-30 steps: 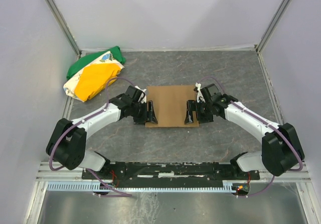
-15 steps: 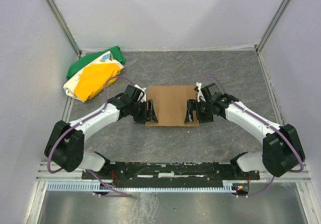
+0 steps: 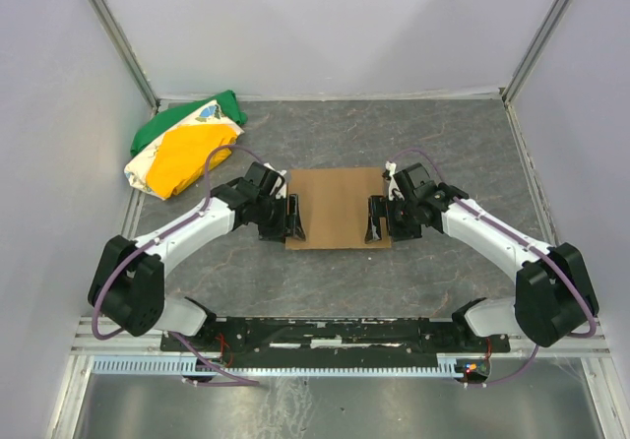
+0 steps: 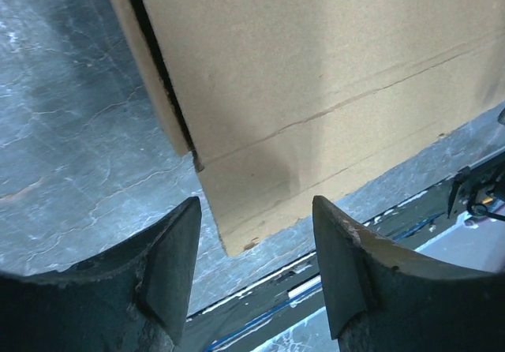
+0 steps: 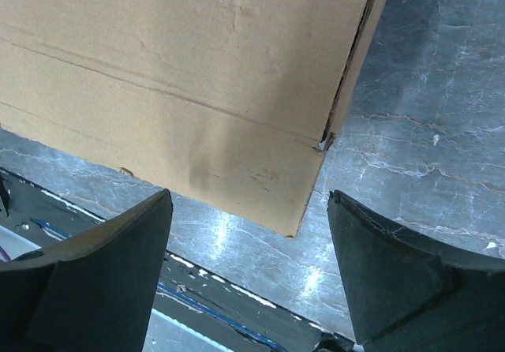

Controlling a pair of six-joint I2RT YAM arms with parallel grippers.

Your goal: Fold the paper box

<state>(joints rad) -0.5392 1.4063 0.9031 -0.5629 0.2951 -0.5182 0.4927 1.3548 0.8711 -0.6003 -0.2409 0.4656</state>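
Brown box lay flat at table centre, well off every edge. Left fingers and right fingers spread wide, empty, flanking box's sides. Step judged: pre-grasp. Next likely needed: fold lid's front flap down along crease, tuck it in.

Top view high overhead; wrist views close, sharing paper box.

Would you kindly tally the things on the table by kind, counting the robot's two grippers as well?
paper box: 1
cloth bundle: 1
grippers, fingers apart on both: 2 (left gripper, right gripper)
Total: 4
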